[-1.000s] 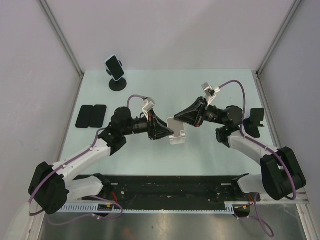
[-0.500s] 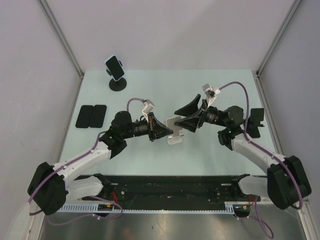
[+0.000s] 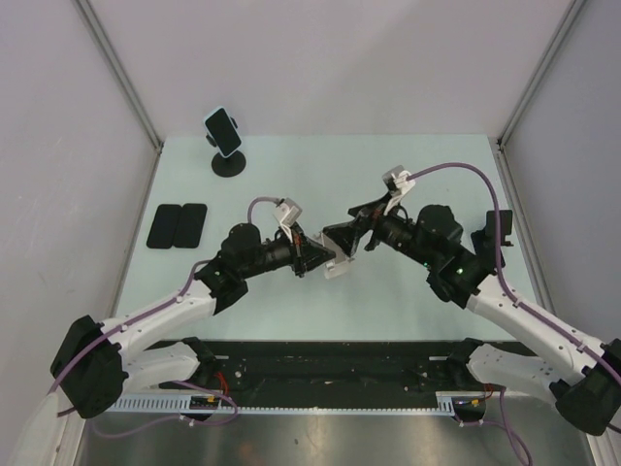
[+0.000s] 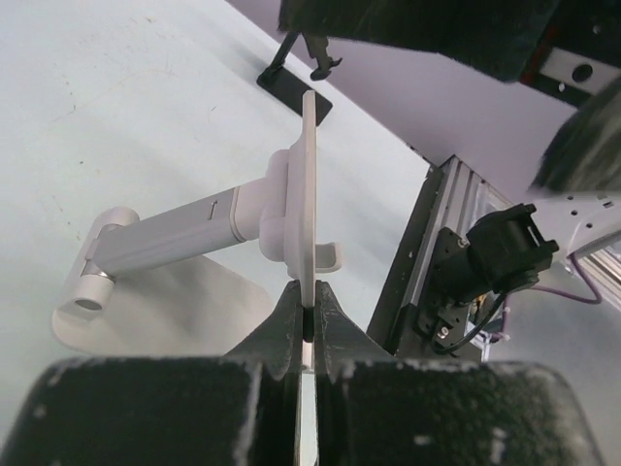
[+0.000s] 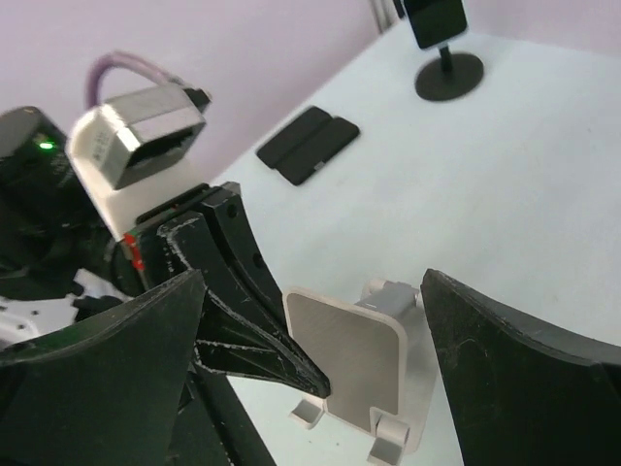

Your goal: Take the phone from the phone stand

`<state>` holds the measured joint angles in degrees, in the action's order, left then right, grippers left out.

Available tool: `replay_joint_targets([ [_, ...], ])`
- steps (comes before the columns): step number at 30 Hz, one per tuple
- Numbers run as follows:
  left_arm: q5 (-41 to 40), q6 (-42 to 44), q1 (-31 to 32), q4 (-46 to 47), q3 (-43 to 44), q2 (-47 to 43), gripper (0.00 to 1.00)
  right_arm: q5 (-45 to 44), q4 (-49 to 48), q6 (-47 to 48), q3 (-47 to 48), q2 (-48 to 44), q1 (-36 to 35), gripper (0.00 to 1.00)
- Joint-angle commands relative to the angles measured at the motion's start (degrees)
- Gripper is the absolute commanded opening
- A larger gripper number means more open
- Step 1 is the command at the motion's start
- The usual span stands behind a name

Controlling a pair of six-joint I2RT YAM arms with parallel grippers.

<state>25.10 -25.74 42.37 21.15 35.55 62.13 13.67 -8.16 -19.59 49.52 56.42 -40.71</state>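
The left gripper [image 4: 308, 296] is pinched tight on the side edge of a white stand [image 4: 165, 243], whose thin flat plate stands edge-on between the two black fingers [image 4: 277, 330]. That plate is a matt rounded rectangle with small hooked lips at its lower edge. Behind it a squarish arm runs back to a round hinge above a smooth flat base.

Facing it tip to tip, the right gripper [image 5: 312, 282] is spread wide and holds nothing. Its rough black fingers [image 5: 505, 369] sit on either side of the same plate without touching it (from this wrist the plate's face looks grey inside a white border).

The phone [image 3: 222, 131] is well apart from both grippers, behind the left gripper and out past that arm's outer side, near the far left corner of the pale table [image 3: 291, 175]. It is mounted lengthwise on a black stand [image 3: 229, 163] with a thin stem and a round disc foot. Its long axis slants up and away from the arms, and its dark glossy face, edged with a light rim, is turned upward toward them.

Between the left arm and the phone lie two black flat pads [image 3: 178, 225] with rounded corners, side by side and touching. Behind the right gripper's wrist, on its outer side, stands another small black holder [image 3: 497, 233]
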Motion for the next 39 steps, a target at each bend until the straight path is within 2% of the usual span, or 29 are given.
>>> replay_joint_targets([
  [1, -2.87, 2.88, 1.05, 0.65, 1.54, -1.57, 0.0, -19.45, 10.95, 4.39, 5.84, 3.77, -6.22, 1.0],
  [3, -3.22, 3.32, 1.31, -0.05, 1.89, -1.75, 0.0, -23.67, 11.68, 4.56, 6.82, 5.18, -8.42, 1.0],
  [9, -3.75, 4.2, 1.58, -1.28, 2.15, -1.66, 0.0, -27.63, 12.9, 4.92, 8.84, 8.7, -11.06, 1.0],
  [17, -4.89, 3.85, 1.66, -1.9, 2.59, -1.4, 0.0, -29.76, 15.37, 4.57, 9.9, 11.25, -13.17, 0.97],
  [26, -6.21, 2.89, 1.58, -2.16, 2.86, -1.22, 0.0, -27.91, 15.81, 3.34, 10.16, 13.97, -14.57, 0.82],
  [29, -6.64, 2.53, 1.58, -2.25, 2.77, -1.13, 0.0, -28.87, 16.69, 3.16, 10.34, 14.15, -14.57, 0.69],
  [32, -6.91, 2.18, 1.58, -2.34, 2.51, -1.31, 0.12, -30.98, 17.74, 4.12, 10.51, 13.71, -14.66, 0.41],
  [33, -6.91, 2.18, 1.58, -2.43, 2.51, -1.48, 0.23, -31.51, 18.27, 4.47, 10.51, 13.63, -14.4, 0.36],
  [35, -6.73, 2.09, 1.58, -2.77, 2.51, -1.48, 0.34, -32.74, 18.88, 5.44, 10.51, 12.75, -13.88, 0.27],
  [36, -6.73, 2.09, 1.58, -2.95, 2.51, -1.74, 0.46, -32.74, 19.67, 5.71, 10.51, 12.4, -12.74, 0.25],
  [38, -7.08, 2.18, 1.58, -4.17, 2.68, -2.19, 0.58, -32.66, 20.64, 6.41, 10.51, 11.34, -11.24, 0.21],
  [39, -7.35, 2.27, 1.58, -4.79, 2.86, -2.53, 0.68, -32.66, 21.69, 7.8, 10.51, 10.99, -10.45, 0.19],
])
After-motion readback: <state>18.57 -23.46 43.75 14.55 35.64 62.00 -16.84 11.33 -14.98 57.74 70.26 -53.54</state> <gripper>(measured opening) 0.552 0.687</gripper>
